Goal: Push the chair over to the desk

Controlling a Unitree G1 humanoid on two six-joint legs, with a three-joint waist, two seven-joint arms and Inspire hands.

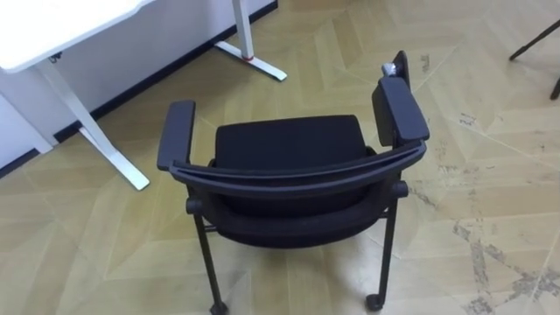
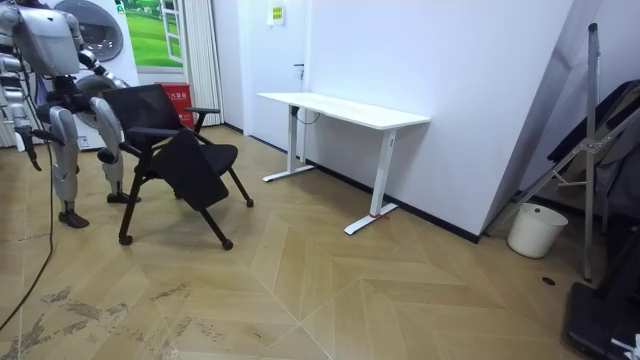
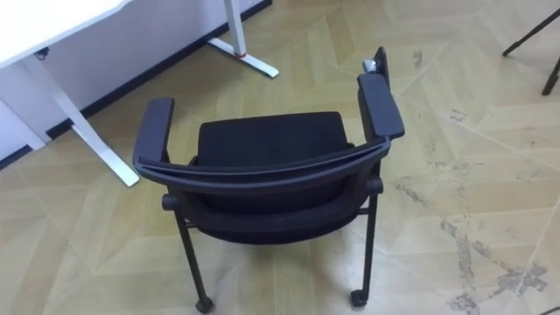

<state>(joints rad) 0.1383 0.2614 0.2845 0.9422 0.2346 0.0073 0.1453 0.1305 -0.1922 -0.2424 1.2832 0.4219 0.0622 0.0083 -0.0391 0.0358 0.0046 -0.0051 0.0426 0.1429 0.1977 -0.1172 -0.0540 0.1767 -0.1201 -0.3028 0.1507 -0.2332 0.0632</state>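
Note:
A black chair (image 1: 289, 144) with armrests stands right in front of me, seen from above. Its curved backrest (image 1: 297, 171) is nearest to me and the seat faces away towards the wooden floor. The rear legs end in small castors (image 1: 374, 302). In the room view I stand just behind the chair (image 2: 185, 160) at the room view's left. My right hand (image 2: 25, 138) hangs low at my side, away from the chair.
A white desk (image 1: 61, 26) on white legs stands ahead to the left, by the wall (image 2: 345, 108). Dark legs of a stand (image 1: 538, 39) show at the far right. A white bin (image 2: 530, 230) and a folded rack (image 2: 590, 150) are across the room.

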